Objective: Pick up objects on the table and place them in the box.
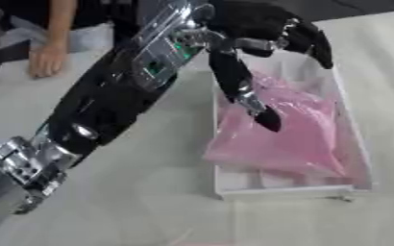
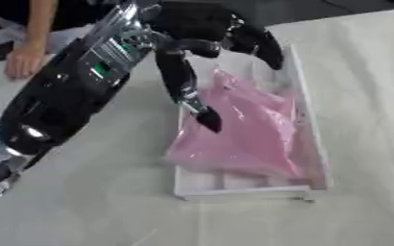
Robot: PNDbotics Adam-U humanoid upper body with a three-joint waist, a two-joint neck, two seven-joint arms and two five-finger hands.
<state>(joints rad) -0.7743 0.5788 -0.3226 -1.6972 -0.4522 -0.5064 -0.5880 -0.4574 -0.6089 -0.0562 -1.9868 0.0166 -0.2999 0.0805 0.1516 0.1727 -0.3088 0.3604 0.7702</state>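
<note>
In the left eye view, we see the left hand (image 1: 255, 36) spread wide above the white box (image 1: 289, 191), holding nothing; the pink bag (image 1: 297, 129) lies inside. In the right eye view, the thumb (image 2: 188, 93) overlaps the bag's left edge.

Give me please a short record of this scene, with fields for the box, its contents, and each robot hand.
box: white box, on the table
contents: pink bag lying inside, partly over the near-left wall
left hand: left hand above the box, fingers spread, one long finger pointing down at the bag
right hand: not visible
</note>
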